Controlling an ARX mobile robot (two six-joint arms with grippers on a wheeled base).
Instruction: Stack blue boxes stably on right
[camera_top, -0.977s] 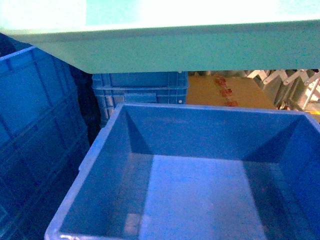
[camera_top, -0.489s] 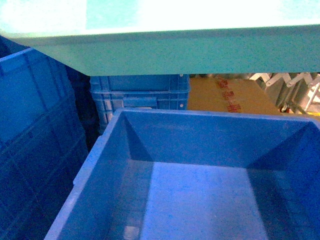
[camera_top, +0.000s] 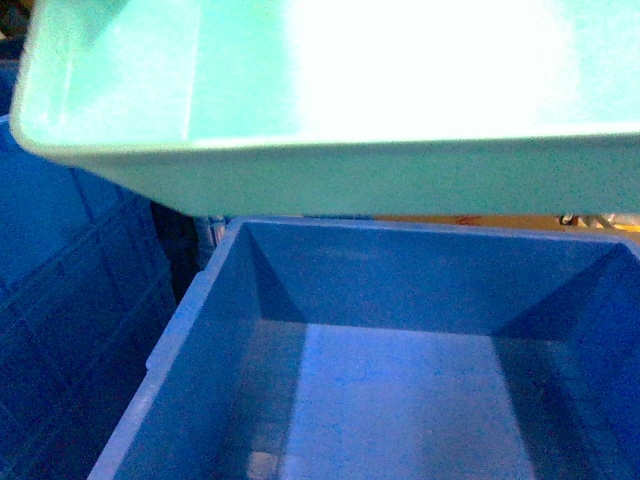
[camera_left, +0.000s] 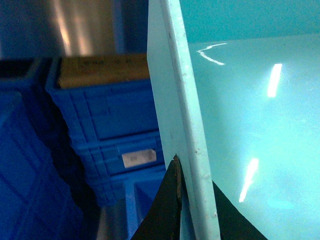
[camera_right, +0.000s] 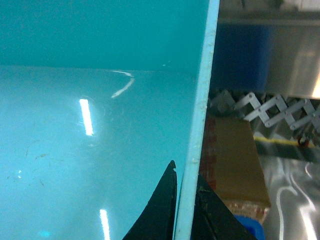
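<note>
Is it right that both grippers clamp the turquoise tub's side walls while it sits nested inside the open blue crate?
Not nested: the head view shows the turquoise tub held above the open blue crate. The left gripper and right gripper do clamp its side walls.

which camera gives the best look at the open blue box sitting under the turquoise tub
The head view: the open blue box fills it, showing floor and walls beneath the turquoise tub. The left wrist view catches only a corner; the right wrist view shows at most a scrap of blue.
</note>
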